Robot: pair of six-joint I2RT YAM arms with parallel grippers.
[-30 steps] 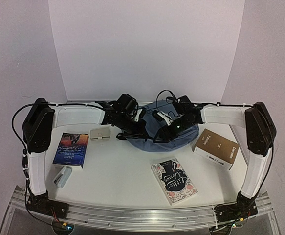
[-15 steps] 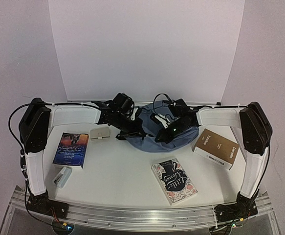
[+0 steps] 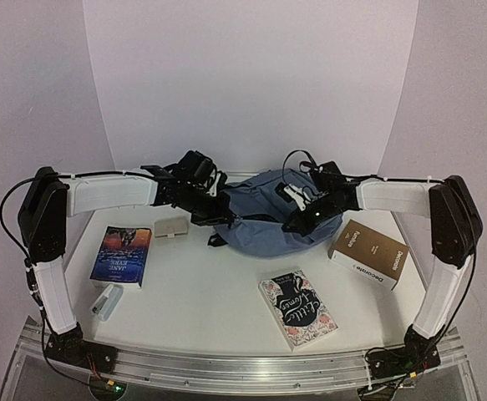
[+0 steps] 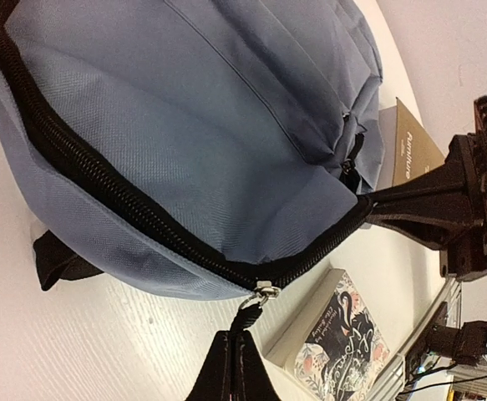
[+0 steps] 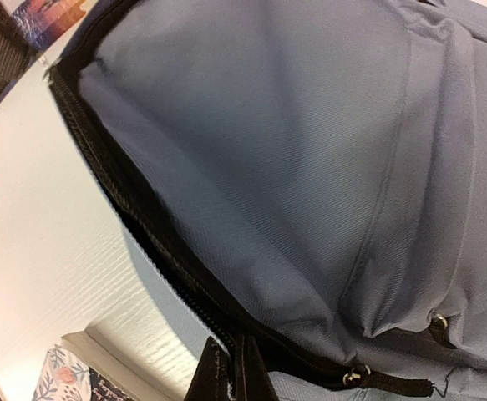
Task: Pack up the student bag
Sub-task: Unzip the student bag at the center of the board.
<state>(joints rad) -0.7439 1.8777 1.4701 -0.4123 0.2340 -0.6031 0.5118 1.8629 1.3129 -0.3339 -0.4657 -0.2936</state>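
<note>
Top view: the student bag [image 3: 264, 230] lies at the far middle of the white table [image 3: 210, 284], its long axis running left to right between the two arms. Both sets of fingertips are dark against the fabric and hard to make out. The left gripper [image 3: 219, 219] meets the bag's left end, the right gripper [image 3: 298, 224] its front edge near the middle. A dark zipper line stretches between them.

Left wrist view: the bag is cut off at the top and left edges, and only a black stub of strap [image 4: 55, 261] shows. The open zipper [image 4: 143, 213] runs diagonally across the frame. The left gripper [image 4: 233, 372] has its jaws pressed together on the black pull tab [image 4: 247, 317] just below the slider. At the right, the other gripper pinches the zipper's far end.

Right wrist view: blue fabric fills nearly the whole frame and its interior is shadowed. The right gripper [image 5: 229, 368], jaws clamped tight, pinches the black zipper edge at the bottom.
</note>
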